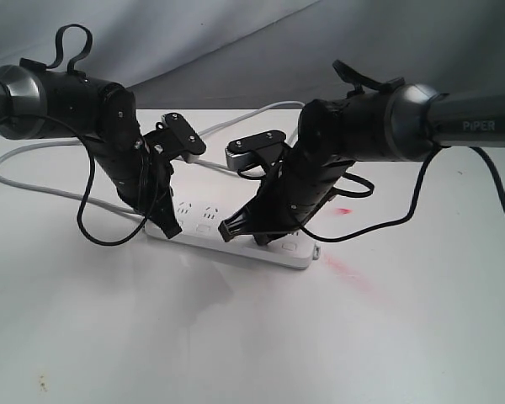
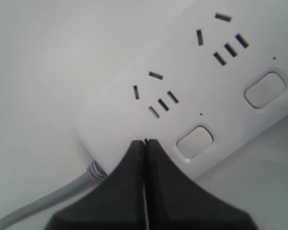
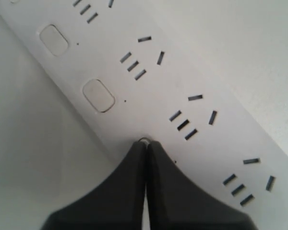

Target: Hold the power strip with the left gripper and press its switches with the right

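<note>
White strip [image 1: 296, 252], grey cord [image 2: 38, 207], rounded switches [image 2: 195, 142]; left hand [image 2: 145, 143] and right hand [image 3: 145, 142] each pressed together, tips touching it

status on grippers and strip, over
Left gripper shut, tip on strip end by cord. Right gripper shut, tip at switches. No obstruction seen.

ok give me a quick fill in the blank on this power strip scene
1. The power strip has a cord that is ____ in colour.
2. The left pincer and the right pincer both have their fingers ____.
3. The left wrist view shows ____ switches on the strip.
Missing words: grey; shut; two.
</note>
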Available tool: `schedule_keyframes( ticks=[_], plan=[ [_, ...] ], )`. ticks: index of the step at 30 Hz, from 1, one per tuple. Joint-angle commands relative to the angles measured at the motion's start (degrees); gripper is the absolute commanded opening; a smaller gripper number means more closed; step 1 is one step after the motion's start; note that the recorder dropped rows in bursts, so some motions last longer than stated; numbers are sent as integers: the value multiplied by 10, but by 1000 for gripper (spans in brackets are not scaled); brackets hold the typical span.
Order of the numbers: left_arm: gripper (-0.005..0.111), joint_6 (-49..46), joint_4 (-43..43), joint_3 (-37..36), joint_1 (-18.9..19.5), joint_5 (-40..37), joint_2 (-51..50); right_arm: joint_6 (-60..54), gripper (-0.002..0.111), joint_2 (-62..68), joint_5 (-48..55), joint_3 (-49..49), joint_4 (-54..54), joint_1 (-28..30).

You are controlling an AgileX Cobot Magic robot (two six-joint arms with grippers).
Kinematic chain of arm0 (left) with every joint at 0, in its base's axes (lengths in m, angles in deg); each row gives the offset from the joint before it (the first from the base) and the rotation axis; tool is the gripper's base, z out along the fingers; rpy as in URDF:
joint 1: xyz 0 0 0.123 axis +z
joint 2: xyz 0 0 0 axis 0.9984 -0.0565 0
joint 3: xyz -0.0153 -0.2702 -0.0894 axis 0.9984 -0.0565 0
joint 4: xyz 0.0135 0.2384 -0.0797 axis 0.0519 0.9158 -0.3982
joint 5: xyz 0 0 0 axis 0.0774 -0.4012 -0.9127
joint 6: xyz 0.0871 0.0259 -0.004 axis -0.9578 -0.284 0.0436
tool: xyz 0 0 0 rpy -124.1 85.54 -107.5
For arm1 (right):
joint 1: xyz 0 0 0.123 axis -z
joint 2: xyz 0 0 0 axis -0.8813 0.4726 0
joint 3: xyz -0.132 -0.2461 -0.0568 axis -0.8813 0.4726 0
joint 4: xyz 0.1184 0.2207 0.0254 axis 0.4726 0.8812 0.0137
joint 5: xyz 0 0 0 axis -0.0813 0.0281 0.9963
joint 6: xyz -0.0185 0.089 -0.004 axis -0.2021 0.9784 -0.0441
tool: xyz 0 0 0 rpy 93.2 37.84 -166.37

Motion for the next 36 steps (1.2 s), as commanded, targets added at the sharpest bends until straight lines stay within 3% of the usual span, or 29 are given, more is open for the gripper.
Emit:
schedule_keyframes(
  ticks=[1, 23, 36],
  plan=[
    [0, 6, -2, -3, -1, -13, -10, -7, 0, 31, 8, 5, -10, -7],
    [0, 8, -2, -3, -1, -13, -10, 9, 0, 69, 29, 5, -45, -8],
    [0, 9, -2, -3, -1, -13, -10, 20, 0, -56, -37, 5, -53, -6]
  ],
)
